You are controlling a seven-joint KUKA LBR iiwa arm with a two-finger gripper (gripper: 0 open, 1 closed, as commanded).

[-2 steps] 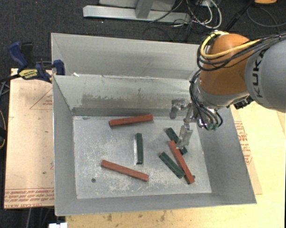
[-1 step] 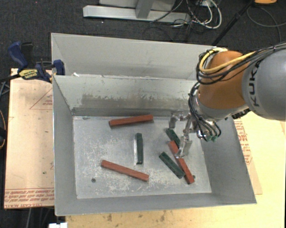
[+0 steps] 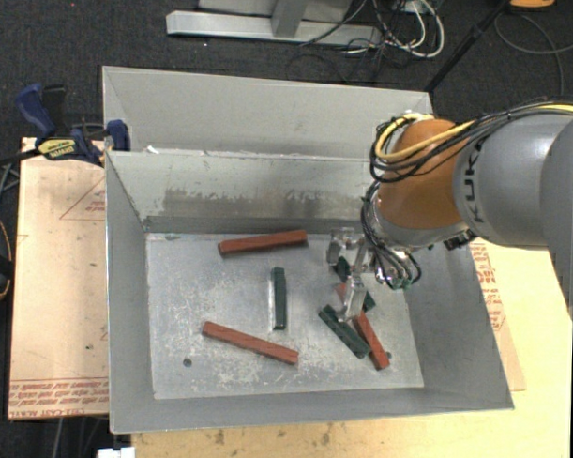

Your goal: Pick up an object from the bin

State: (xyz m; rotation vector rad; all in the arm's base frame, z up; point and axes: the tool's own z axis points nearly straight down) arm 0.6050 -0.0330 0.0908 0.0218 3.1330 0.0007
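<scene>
Hovering gripper (image 3: pixel 356 299) over flat green bar (image 3: pixel 343 331).

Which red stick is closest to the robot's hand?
The red stick on the right, beside a green stick and right by the gripper. The back one and the front-left one lie farther off.
</scene>
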